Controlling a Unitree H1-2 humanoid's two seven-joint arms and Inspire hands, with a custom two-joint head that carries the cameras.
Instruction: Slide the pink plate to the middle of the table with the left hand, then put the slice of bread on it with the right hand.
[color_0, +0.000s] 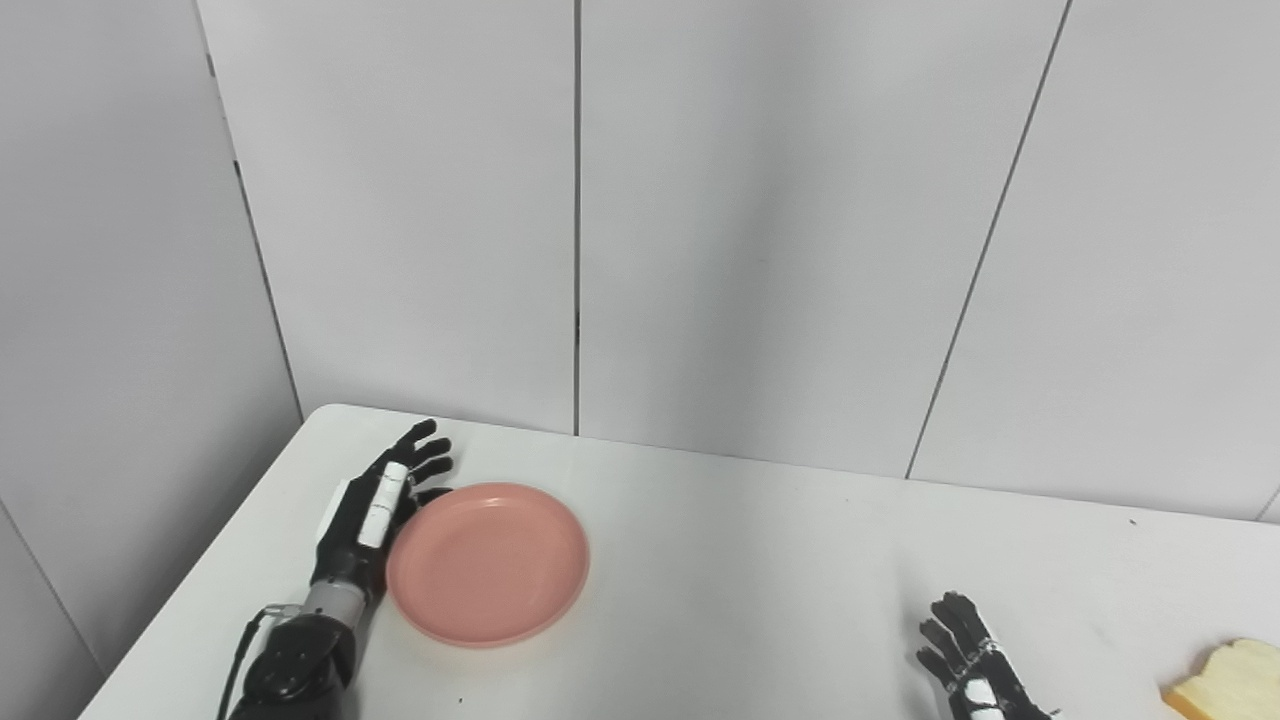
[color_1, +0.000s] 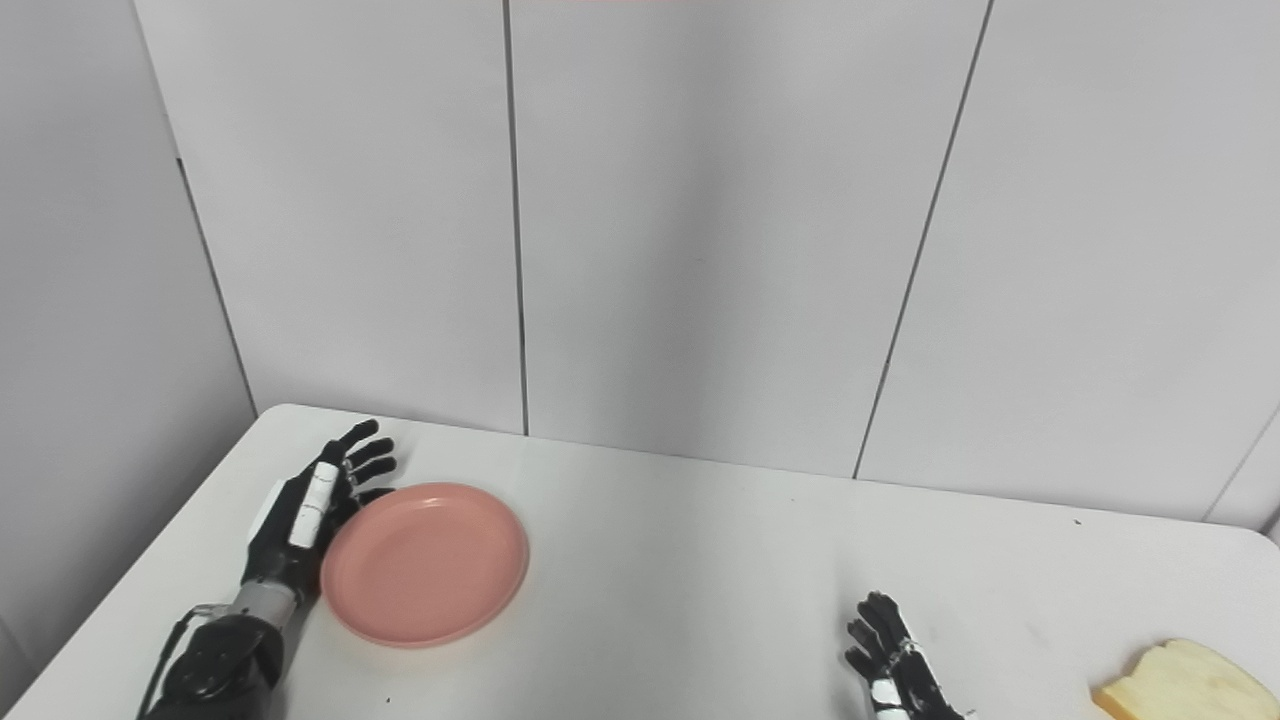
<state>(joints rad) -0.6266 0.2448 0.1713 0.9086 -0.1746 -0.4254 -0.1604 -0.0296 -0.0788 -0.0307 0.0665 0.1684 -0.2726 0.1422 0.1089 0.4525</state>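
The pink plate (color_0: 488, 562) lies on the left part of the white table (color_0: 740, 560). My left hand (color_0: 375, 505) is open, its fingers stretched out flat, pressed against the plate's left rim. A slice of bread (color_1: 1185, 683) lies on the right part of the table. My right hand (color_1: 895, 665) rests open at the bottom edge, left of the bread and apart from it, fingers pointing up; its lower part is cut off by the picture.
Grey wall panels (color_0: 760, 220) stand right behind the table's far edge. The table's left edge (color_0: 200, 590) runs close beside my left arm.
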